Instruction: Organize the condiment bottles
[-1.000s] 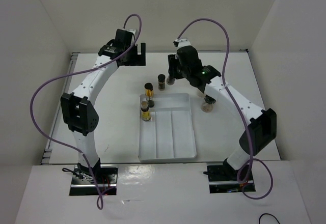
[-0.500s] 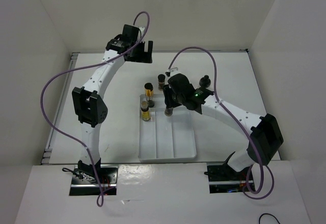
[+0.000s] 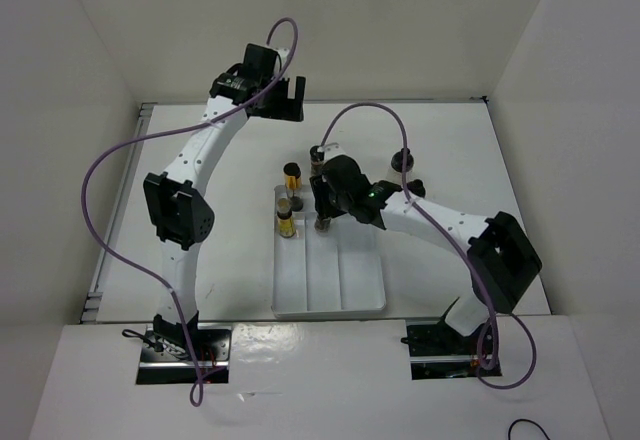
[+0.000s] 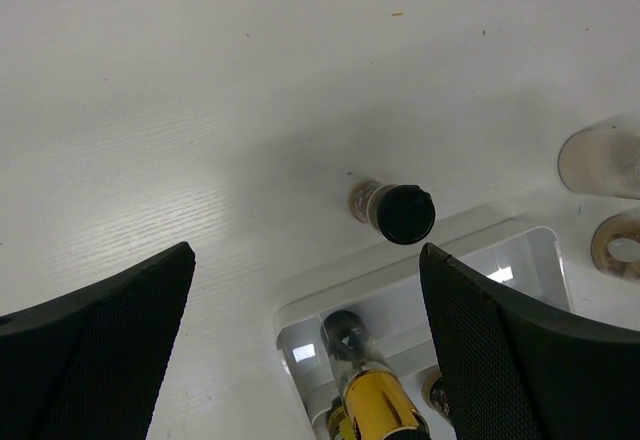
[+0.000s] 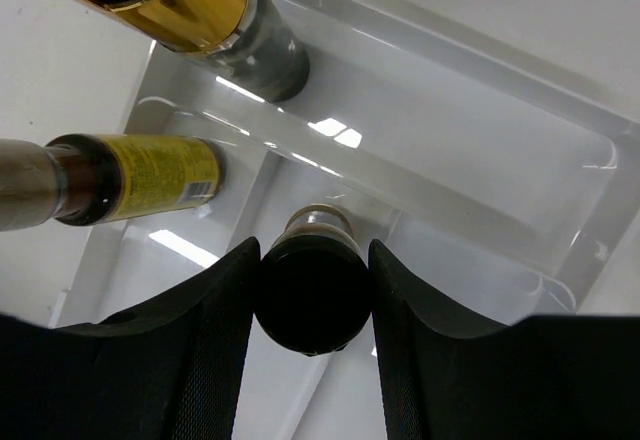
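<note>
My right gripper (image 3: 322, 208) (image 5: 312, 260) is shut on a short black-capped bottle (image 5: 312, 305) (image 3: 322, 223). It holds the bottle upright at the far end of the white tray's (image 3: 355, 260) middle compartment. Two slim yellow bottles stand at the left of the tray, one gold-labelled in the far-left corner (image 3: 292, 175) (image 4: 385, 400) and one nearer (image 3: 287, 225) (image 5: 150, 180). A short dark bottle (image 3: 317, 156) (image 4: 405, 213) stands on the table just behind the tray. A rounder bottle (image 3: 403, 160) stands to the right of it. My left gripper (image 3: 288, 100) (image 4: 305, 260) is open and empty, high over the back.
The tray (image 5: 480, 160) has three long compartments, and its near part holds nothing. White walls close in the table on the left, back and right. Another bottle shows partly behind my right arm (image 3: 416, 189).
My right gripper has carried its bottle from behind the tray down into the far end of the middle compartment. My left gripper has shifted a little to the right at the back.
</note>
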